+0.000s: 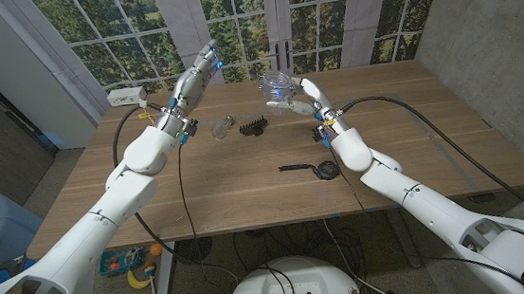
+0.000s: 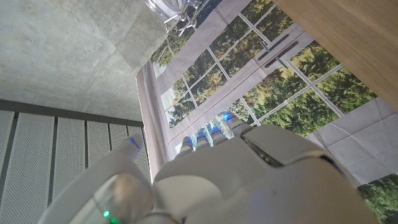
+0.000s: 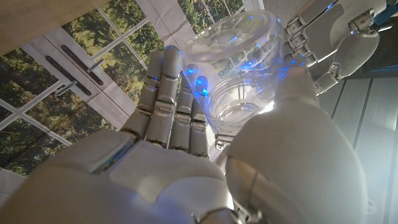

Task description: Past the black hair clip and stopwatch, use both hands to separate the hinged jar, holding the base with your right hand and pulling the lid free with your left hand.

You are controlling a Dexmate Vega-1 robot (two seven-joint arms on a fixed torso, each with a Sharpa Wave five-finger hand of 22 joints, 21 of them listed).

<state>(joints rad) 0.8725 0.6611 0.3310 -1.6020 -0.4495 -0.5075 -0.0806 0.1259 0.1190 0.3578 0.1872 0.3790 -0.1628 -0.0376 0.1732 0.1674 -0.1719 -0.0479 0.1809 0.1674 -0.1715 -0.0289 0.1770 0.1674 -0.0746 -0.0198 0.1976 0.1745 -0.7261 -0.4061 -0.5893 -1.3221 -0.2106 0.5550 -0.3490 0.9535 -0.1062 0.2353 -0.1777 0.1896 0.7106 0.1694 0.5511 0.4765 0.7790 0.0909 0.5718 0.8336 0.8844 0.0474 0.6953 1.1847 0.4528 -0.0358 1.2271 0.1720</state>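
Note:
My right hand (image 1: 307,100) holds a clear glass jar (image 1: 276,89) above the far middle of the table. In the right wrist view the right hand (image 3: 186,155) wraps its fingers and thumb around the jar (image 3: 242,56). My left hand (image 1: 197,76) is raised to the left of the jar, fingers stretched out and holding nothing. Its fingers (image 3: 339,31) stand apart higher than the jar. The jar's wire clasp (image 2: 171,11) shows past my left hand (image 2: 236,174). The black hair clip (image 1: 254,126) and the black stopwatch (image 1: 325,170) lie on the table nearer to me.
A small clear glass piece (image 1: 223,127) lies on the wooden table (image 1: 414,143) just left of the hair clip. A white power strip (image 1: 124,95) sits at the far left corner. Windows stand behind the table.

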